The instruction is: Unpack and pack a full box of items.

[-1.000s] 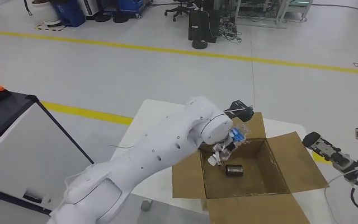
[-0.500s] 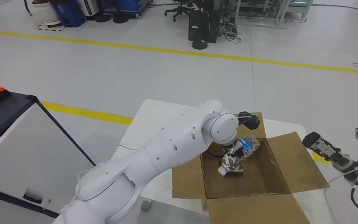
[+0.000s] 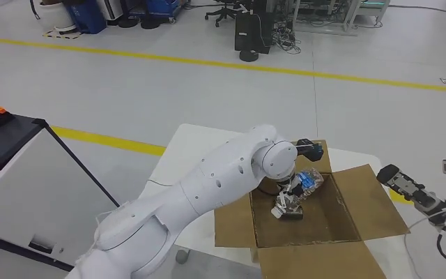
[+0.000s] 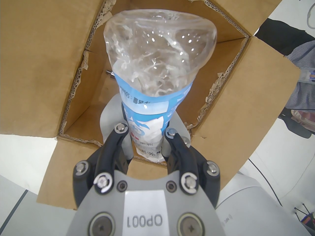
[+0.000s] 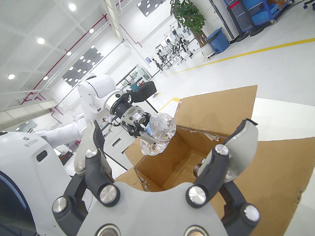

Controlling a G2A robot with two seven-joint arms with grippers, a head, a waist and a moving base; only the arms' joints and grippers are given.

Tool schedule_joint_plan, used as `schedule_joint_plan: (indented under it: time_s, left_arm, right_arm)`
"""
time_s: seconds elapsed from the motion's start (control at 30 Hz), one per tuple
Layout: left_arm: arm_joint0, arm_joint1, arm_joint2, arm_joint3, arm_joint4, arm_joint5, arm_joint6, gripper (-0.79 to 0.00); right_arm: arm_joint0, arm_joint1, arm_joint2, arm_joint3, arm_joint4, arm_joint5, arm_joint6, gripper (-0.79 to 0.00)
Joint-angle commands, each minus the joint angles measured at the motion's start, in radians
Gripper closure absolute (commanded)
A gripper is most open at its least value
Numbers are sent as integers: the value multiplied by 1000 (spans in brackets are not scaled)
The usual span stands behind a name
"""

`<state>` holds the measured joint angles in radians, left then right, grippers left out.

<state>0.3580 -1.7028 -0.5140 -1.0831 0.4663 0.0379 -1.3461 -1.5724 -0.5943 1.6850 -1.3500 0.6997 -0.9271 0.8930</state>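
While left jaws clamp bottle point(image 4: 160, 69), label point(image 4: 145, 121) part-hidden

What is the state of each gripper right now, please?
Left gripper: closed on the plastic bottle, over the open cardboard box.
Right gripper: open, holding nothing.

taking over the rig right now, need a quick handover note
Left gripper: shut on the plastic bottle, held at the opening of the open cardboard box.
Right gripper: open, empty, off to the box's side.
In the box: one small cylindrical item on its floor.
Done: bottle gripped.
Left: place and release the bottle, then deal with the cylindrical item. The bottle is going in.
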Motion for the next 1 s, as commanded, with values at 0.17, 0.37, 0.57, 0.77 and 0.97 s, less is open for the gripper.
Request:
schedule_joint_plan:
  time_s: [0.17, 0.37, 0.57, 0.77, 0.97]
  left_arm:
    - [28, -29, 29, 78, -81, -8, 1, 0]
    - [10, -63, 21, 193, -162, -36, 56, 0]
    - [-5, -104, 29, 286, -216, -24, 123, 0]
    - [12, -143, 42, 379, -280, 36, 132, 0]
    - [24, -165, 59, 433, -276, 92, 141, 0]
  right_arm:
    - [0, 0, 0, 0, 0, 0, 0, -785]
    - [0, 0, 0, 0, 0, 0, 0, -785]
    - [0, 0, 0, 0, 0, 0, 0, -785]
    - [0, 0, 0, 0, 0, 0, 0, -785]
    - [0, 0, 0, 0, 0, 0, 0, -785]
